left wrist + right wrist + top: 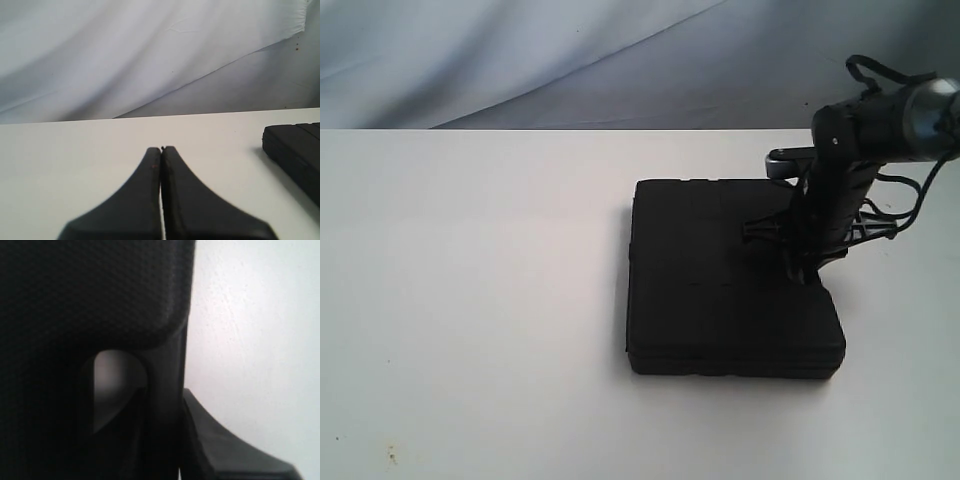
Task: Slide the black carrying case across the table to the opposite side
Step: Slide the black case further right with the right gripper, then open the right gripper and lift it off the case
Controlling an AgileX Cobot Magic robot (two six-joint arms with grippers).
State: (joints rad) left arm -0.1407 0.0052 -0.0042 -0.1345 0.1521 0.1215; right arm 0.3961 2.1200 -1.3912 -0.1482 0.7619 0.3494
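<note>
R pincer point(802, 268) tilted down at black case point(710, 290) edge.

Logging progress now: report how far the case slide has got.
Done: the right gripper is down at the right side of the black case. In hand: the pull by the handle; the case lies right of centre. Left: the white table rightward to cross. The left gripper is shut.

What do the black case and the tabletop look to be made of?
The black carrying case looks like a stiff moulded shell, either fabric-covered or textured plastic. It is matte, and the right wrist view shows a fine dotted grain and rounded edges. The table is smooth, flat white, probably laminate or painted board. No grain shows, only a few dark specks.
</note>
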